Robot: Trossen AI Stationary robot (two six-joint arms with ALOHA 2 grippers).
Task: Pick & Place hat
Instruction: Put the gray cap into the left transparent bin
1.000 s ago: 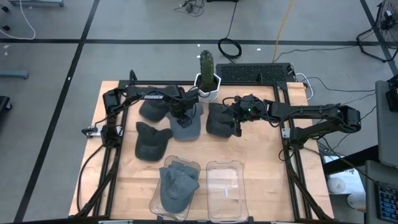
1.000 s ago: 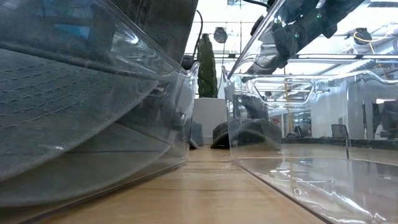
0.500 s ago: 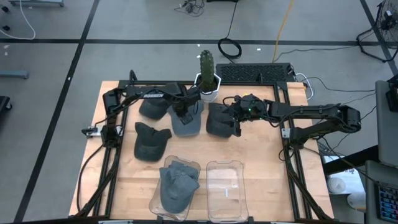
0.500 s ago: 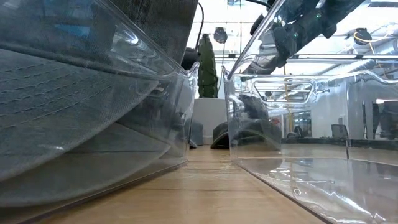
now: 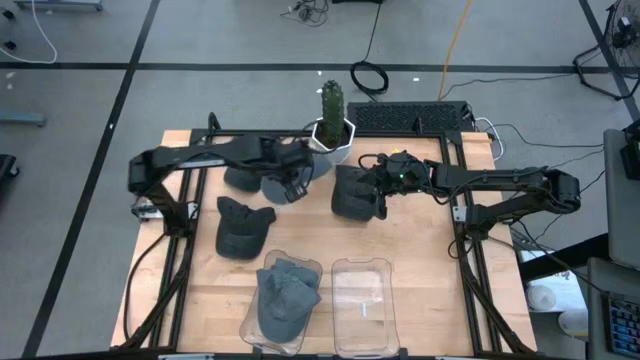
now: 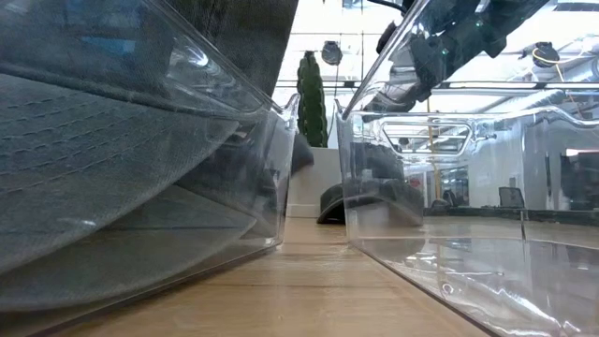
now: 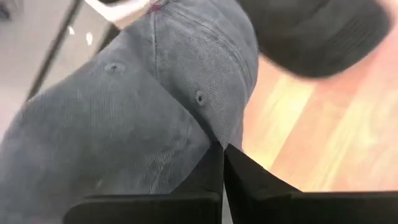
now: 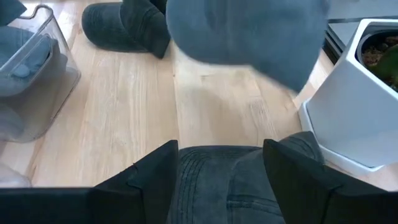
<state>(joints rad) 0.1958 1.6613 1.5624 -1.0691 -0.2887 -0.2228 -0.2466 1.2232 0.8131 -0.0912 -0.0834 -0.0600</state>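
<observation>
The grey hat (image 7: pixel 143 118) hangs off the tabletop (image 5: pixel 420 250), pinched at its fabric by the left pincer (image 5: pixel 293 184), whose fingers are clenched on it, just beside the white cactus pot (image 5: pixel 334 140). A dark hat (image 5: pixel 352 192) lies under the right pincer (image 5: pixel 381 196), fingers spread either side of it. Another dark hat (image 5: pixel 240 227) lies nearer the front, and the left clear bin (image 5: pixel 285 300) holds a grey one

A grey denim cap (image 5: pixel 296 172) hangs lifted off the table; three dark caps lie nearby, another fills the left bin.
</observation>
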